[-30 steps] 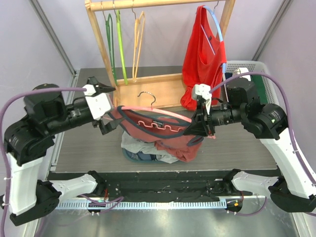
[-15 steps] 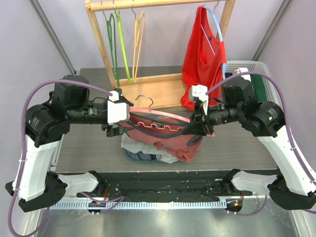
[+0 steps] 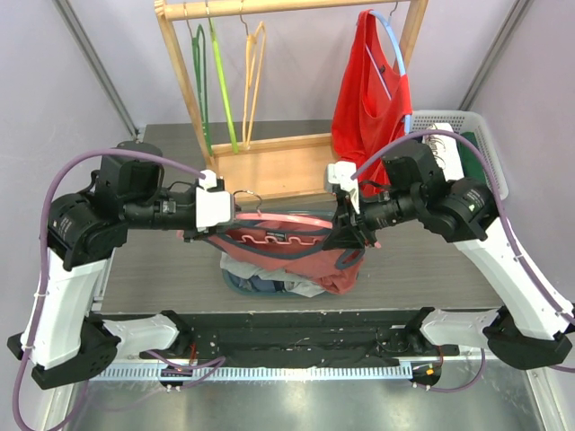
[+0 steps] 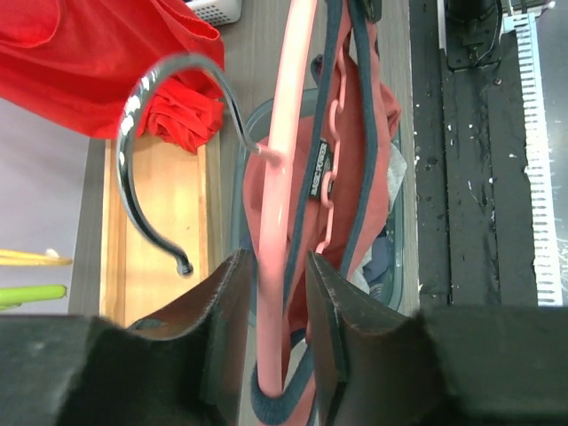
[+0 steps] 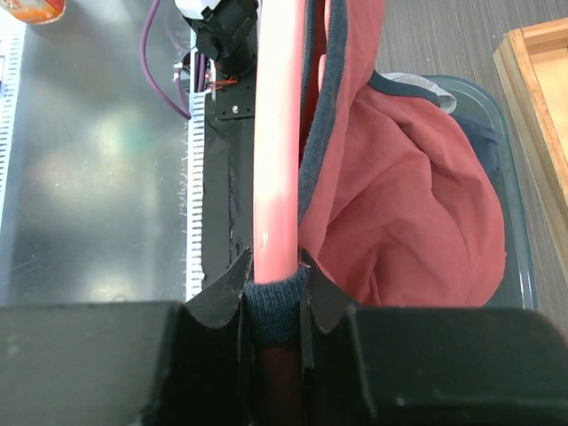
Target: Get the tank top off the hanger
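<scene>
A pink hanger (image 3: 289,218) with a metal hook (image 3: 250,195) hangs level between my two grippers. A rust-red tank top (image 3: 301,250) with dark blue trim is draped on it and sags into the bin below. My right gripper (image 3: 347,228) is shut on the hanger's right end (image 5: 280,133), with the blue strap pinched under its jaws (image 5: 275,286). My left gripper (image 3: 218,224) straddles the left end: the hanger arm (image 4: 288,133) and a strap lie between the jaws (image 4: 280,302), with a sliver of room left. Red cloth (image 5: 399,195) hangs beside the right fingers.
A wooden rack (image 3: 184,81) at the back carries green (image 3: 220,81) and yellow (image 3: 252,72) hangers and a bright red top (image 3: 364,117) on a blue hanger. A dark bin of clothes (image 3: 256,283) sits below the hanger. A white basket (image 3: 476,135) stands at the right.
My left arm swung in from the left to the hanger's left end and its jaws narrowed round it. The right arm shifted the hanger slightly left.
</scene>
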Action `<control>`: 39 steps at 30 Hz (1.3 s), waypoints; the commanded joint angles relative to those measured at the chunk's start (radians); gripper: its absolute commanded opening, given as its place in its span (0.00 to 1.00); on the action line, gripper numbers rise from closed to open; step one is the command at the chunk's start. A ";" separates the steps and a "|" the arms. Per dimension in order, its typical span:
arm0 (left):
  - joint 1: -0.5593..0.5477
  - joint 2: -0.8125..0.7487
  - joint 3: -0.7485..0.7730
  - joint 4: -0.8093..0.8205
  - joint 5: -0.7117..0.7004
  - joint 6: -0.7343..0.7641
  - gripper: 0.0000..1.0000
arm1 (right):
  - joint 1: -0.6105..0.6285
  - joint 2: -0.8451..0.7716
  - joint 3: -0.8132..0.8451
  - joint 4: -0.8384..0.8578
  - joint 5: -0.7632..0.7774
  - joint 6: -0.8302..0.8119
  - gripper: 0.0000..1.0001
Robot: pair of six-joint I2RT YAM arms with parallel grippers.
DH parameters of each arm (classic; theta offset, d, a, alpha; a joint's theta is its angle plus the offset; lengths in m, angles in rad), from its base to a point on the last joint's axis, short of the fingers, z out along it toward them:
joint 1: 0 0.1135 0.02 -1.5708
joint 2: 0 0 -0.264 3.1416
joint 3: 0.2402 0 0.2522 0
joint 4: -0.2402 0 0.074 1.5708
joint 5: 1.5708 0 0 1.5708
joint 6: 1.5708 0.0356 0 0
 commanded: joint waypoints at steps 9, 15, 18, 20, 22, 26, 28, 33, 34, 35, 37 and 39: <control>0.001 0.010 0.016 -0.100 0.055 -0.055 0.33 | 0.038 -0.028 0.061 0.133 0.032 -0.015 0.01; 0.001 0.010 0.017 -0.082 0.044 -0.054 0.20 | 0.038 -0.066 -0.025 0.262 0.085 0.016 0.02; 0.001 0.010 0.022 -0.039 0.014 -0.066 0.05 | 0.037 -0.069 -0.056 0.296 0.131 0.027 0.02; 0.002 0.013 0.040 0.004 -0.012 -0.089 0.00 | 0.037 -0.076 -0.072 0.340 0.160 0.048 0.04; 0.001 0.022 0.073 0.022 -0.046 -0.098 0.00 | 0.038 -0.086 -0.097 0.398 0.183 0.060 0.08; 0.001 0.028 0.097 0.064 -0.094 -0.112 0.00 | 0.040 -0.118 -0.137 0.504 0.289 0.096 0.33; 0.001 0.028 0.099 0.081 -0.112 -0.115 0.00 | 0.038 -0.126 -0.148 0.549 0.332 0.102 0.57; 0.002 0.024 0.103 0.125 -0.212 -0.117 0.00 | 0.038 -0.169 -0.148 0.592 0.497 0.123 0.88; 0.002 0.024 0.105 0.145 -0.257 -0.117 0.00 | 0.037 -0.180 -0.151 0.597 0.522 0.129 0.90; 0.002 0.024 0.105 0.157 -0.281 -0.118 0.00 | 0.038 -0.189 -0.158 0.600 0.550 0.139 0.92; 0.002 0.025 0.103 0.182 -0.339 -0.120 0.00 | 0.038 -0.233 -0.178 0.626 0.601 0.175 0.92; 0.002 0.028 0.088 0.194 -0.362 -0.120 0.00 | 0.038 -0.275 -0.236 0.670 0.636 0.214 0.89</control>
